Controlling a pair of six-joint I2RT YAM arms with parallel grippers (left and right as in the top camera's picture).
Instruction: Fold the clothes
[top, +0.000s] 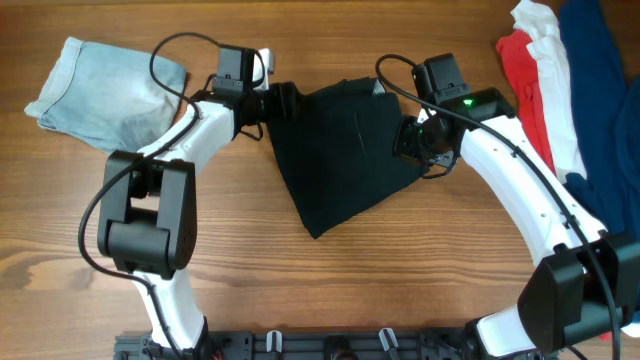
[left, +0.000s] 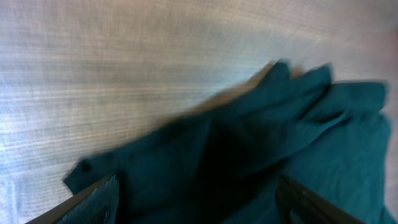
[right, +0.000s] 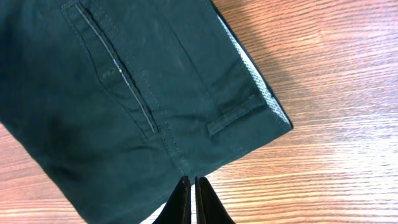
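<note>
The black shorts (top: 345, 150) lie folded on the wooden table in the middle, with a point toward the front. The pale speckled inner waistband (right: 255, 81) shows along their edge in the right wrist view, beside a back pocket (right: 118, 81). My left gripper (top: 285, 100) is at the shorts' far left corner. Its fingers are spread wide over bunched dark fabric (left: 249, 143), so it is open (left: 199, 208). My right gripper (top: 408, 140) is at the shorts' right edge. Its fingers (right: 191, 186) are closed together, tips just touching the hem, with no cloth seen between them.
Folded light-blue denim shorts (top: 105, 90) lie at the far left. A pile of red (top: 525, 75), white (top: 550, 50) and navy (top: 600, 90) clothes sits at the far right. Both arm bases stand along the front edge.
</note>
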